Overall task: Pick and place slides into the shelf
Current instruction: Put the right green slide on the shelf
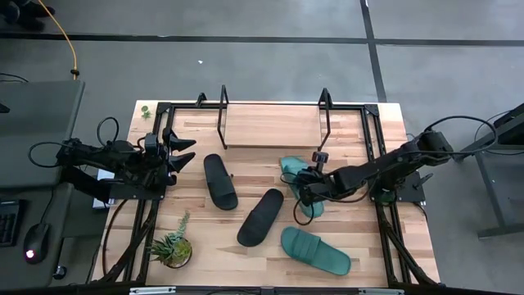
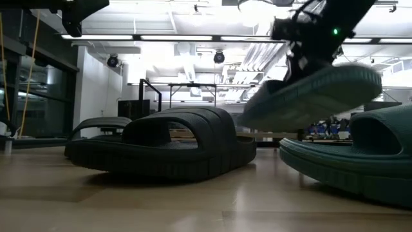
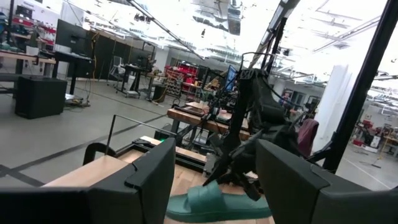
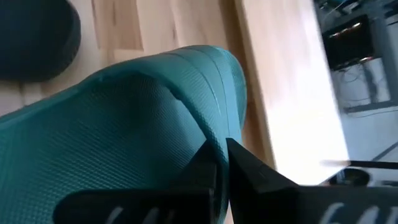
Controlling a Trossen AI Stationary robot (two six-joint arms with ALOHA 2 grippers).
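A teal slide (image 1: 300, 185) is in my right gripper (image 1: 303, 195), over the table's middle and near the shelf (image 1: 270, 124). The shelf is a light board between two black wire brackets at the far edge. In the low view this slide (image 2: 315, 93) hangs in the air, tilted. A second teal slide (image 1: 316, 251) lies flat near the front edge. Two black slides (image 1: 219, 181) (image 1: 260, 217) lie sole-down left of it. My left gripper (image 1: 191, 153) waits open over the table's left side, pointing right, with nothing between its fingers (image 3: 149, 177). My right gripper pinches the teal slide by its side rim (image 4: 208, 134) between the two shut fingers (image 4: 249, 168). The arm reaches in from the table's right, slanting down. The slide is lifted clear of the table and tilted, one end higher than the other.
A small potted plant (image 1: 173, 247) stands at the near left corner. Black frame rails (image 1: 372, 139) run along the table's left and right sides. The board between the shelf's brackets (image 1: 223, 106) (image 1: 325, 105) is bare.
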